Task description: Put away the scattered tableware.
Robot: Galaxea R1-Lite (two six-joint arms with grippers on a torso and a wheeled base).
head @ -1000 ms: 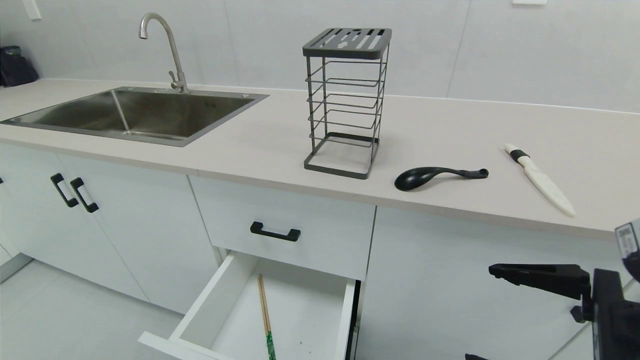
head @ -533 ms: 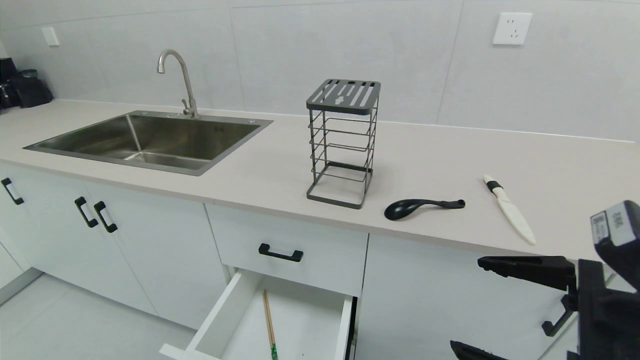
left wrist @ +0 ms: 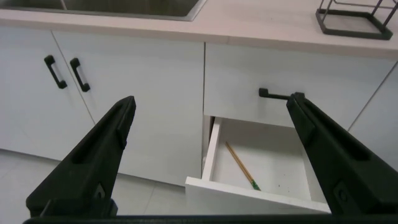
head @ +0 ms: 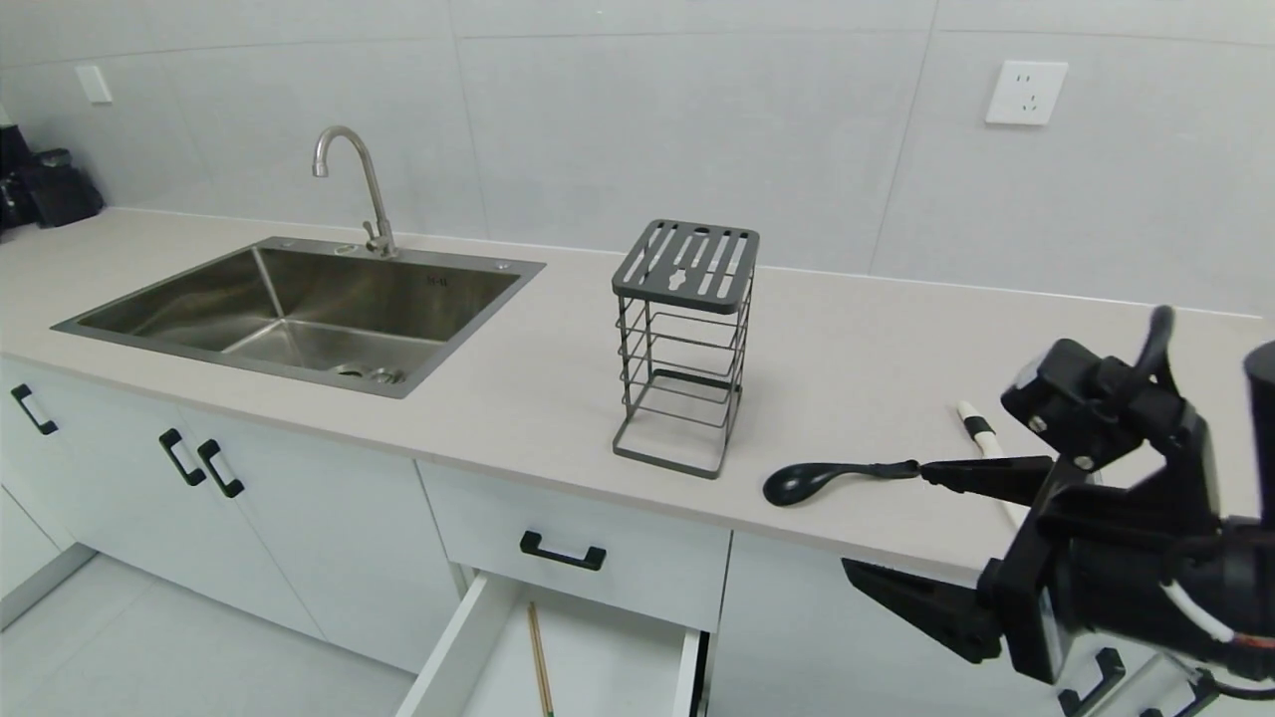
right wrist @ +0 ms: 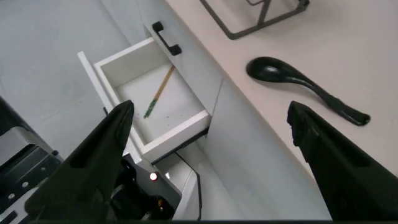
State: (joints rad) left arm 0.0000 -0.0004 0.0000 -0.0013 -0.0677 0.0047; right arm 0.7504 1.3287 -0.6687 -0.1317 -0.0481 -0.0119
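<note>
A black spoon (head: 825,479) (right wrist: 297,79) lies on the countertop (head: 857,358) to the right of a dark wire rack (head: 683,349). To its right lies a white knife (head: 976,426) with a black band, partly hidden by my right arm. My right gripper (head: 885,518) (right wrist: 209,111) stands open at the counter's front edge, its upper finger just beyond the spoon's handle end. Below, the white drawer (left wrist: 211,155) (right wrist: 106,68) stands open with chopsticks (left wrist: 239,165) (right wrist: 158,92) (head: 539,657) inside. My left gripper (left wrist: 211,102) is open, low in front of the cabinets, facing that drawer.
A steel sink (head: 299,309) with a tap (head: 354,179) sits at the left of the counter. A shut drawer with a black handle (head: 562,551) is above the open one. Cabinet doors (head: 189,463) stand further left. A wall socket (head: 1026,92) is at the back right.
The head camera has risen, so the whole picture shifted down. My right gripper has moved across to beside the spoon's handle.
</note>
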